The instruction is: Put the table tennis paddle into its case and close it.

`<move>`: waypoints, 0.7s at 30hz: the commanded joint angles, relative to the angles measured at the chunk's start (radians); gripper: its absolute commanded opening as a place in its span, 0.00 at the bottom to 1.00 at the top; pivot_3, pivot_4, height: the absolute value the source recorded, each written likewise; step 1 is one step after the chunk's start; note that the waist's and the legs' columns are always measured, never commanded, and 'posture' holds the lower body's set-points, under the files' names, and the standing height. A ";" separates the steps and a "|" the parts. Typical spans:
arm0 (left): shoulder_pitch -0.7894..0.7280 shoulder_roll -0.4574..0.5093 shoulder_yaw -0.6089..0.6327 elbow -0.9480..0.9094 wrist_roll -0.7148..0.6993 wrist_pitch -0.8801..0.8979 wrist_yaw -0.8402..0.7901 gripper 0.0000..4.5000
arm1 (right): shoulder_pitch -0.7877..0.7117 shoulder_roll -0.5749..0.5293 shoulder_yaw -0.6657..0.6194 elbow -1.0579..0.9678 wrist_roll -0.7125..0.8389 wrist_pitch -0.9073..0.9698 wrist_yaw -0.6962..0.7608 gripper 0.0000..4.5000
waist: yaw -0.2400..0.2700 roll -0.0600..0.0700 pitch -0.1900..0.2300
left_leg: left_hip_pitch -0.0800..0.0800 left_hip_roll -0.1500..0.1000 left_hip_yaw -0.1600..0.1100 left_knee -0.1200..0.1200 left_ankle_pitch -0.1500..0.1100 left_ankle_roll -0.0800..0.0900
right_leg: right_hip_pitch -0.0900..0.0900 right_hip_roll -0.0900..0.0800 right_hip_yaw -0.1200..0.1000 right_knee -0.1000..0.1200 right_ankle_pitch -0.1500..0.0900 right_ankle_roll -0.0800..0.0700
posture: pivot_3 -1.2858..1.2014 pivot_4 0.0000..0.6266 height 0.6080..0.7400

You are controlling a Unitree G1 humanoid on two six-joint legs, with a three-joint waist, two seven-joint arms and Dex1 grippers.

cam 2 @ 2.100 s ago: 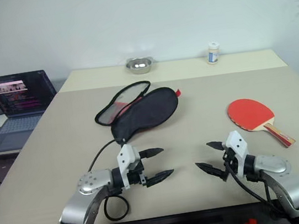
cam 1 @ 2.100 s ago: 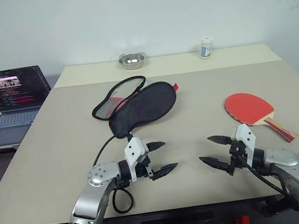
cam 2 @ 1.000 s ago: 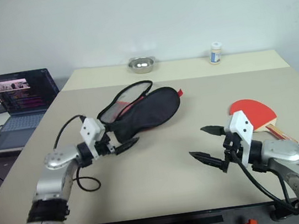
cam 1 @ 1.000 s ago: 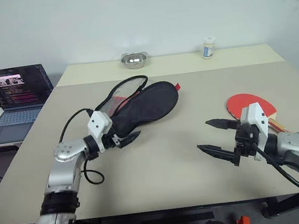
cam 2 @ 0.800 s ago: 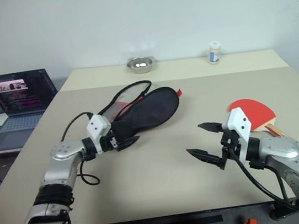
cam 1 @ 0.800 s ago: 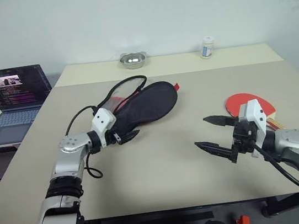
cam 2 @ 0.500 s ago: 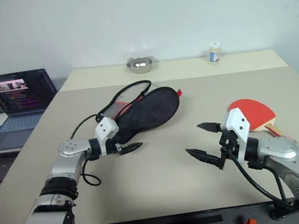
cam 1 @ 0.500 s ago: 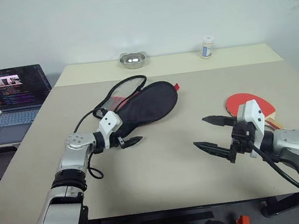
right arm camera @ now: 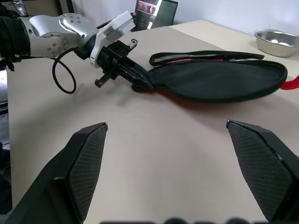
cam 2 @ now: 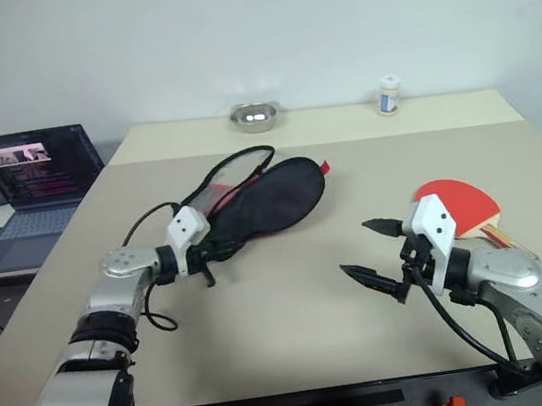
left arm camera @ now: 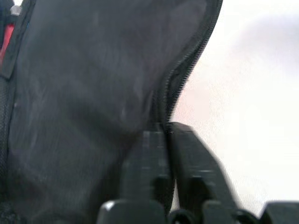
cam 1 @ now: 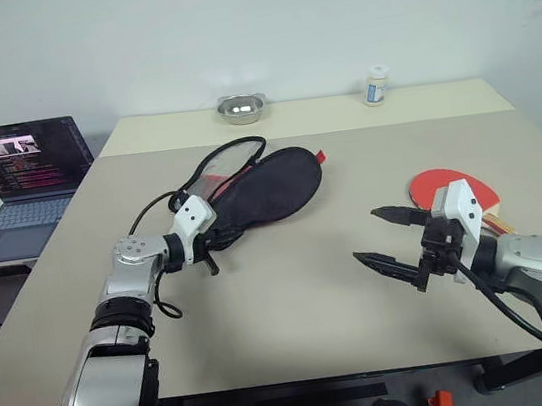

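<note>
Since a second ago the left gripper (cam 1: pixel 218 241) has advanced to the narrow handle end of the case (cam 1: pixel 264 188), and its jaws have closed, pinching the soft black fabric beside the zip teeth. Case lies flat on the matte beige counter (cam 1: pixel 305 299), paddle-shaped, its flap raised along the far edge with red lining visible. Right gripper (cam 1: pixel 389 239) hovers above the counter, jaws spread wide, holding nothing. Table tennis paddle (cam 1: pixel 455 183), round red rubber face, rests flat behind the right gripper, well apart from the case.
</note>
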 commanded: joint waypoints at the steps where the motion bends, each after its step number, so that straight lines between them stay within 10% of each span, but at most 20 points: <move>1: 0.013 -0.016 0.037 -0.136 -0.058 0.107 0.012 0.01 | -0.004 -0.006 -0.036 -0.017 0.010 -0.017 -0.002 1.00 | 0.000 0.000 0.000 | 0.000 0.000 0.000 0.000 0.000 0.000 | 0.000 0.000 0.000 0.000 0.000 0.000 | 0.52 0.24 1.00; 13: 0.172 -0.148 -0.088 -0.669 -0.109 0.560 0.071 0.01 | 0.031 -0.060 -0.093 -0.017 0.029 -0.001 0.033 1.00 | 0.010 0.000 0.000 | 0.000 -0.001 0.000 0.001 0.000 0.000 | 0.001 -0.001 0.002 0.000 0.000 0.000 | 0.52 0.24 1.00; 21: 0.121 -0.334 -0.148 -0.603 -0.094 0.625 0.199 0.01 | 0.069 -0.142 -0.154 0.000 0.040 0.000 0.093 1.00 | 0.006 0.000 0.000 | 0.001 -0.001 -0.001 0.001 0.000 0.000 | 0.001 0.000 0.002 0.002 0.000 0.001 | 0.52 0.24 1.00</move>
